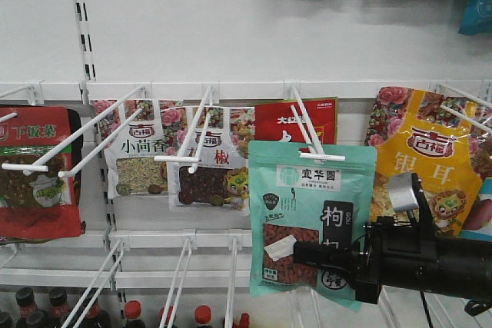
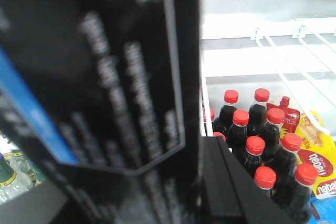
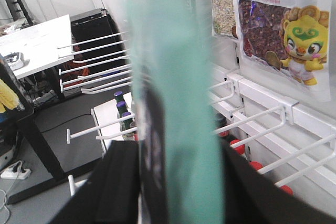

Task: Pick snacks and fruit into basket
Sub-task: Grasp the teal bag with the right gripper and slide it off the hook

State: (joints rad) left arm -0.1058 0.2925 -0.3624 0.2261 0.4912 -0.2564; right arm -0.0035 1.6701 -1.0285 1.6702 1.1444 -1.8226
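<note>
Front view: a teal snack pouch [image 1: 311,217] is shown hanging at the tip of a white peg hook [image 1: 307,132] on the display wall. It is clamped low on its right side by the right tool [image 1: 306,253], which is closed on it. In the right wrist view the same pouch [image 3: 178,103] is seen edge-on between the black fingers [image 3: 118,184].

Other pouches are seen farther back on their hooks: a red one [image 1: 38,170] at the left, two white ones [image 1: 142,155] [image 1: 207,174] in the middle, and a yellow one [image 1: 419,163] at the right. Red-capped bottles [image 1: 131,313] are stood on the shelf below.

The left wrist view is largely blocked by a blurred black object [image 2: 105,77], so the state of the left tool [image 2: 220,187] cannot be told.
</note>
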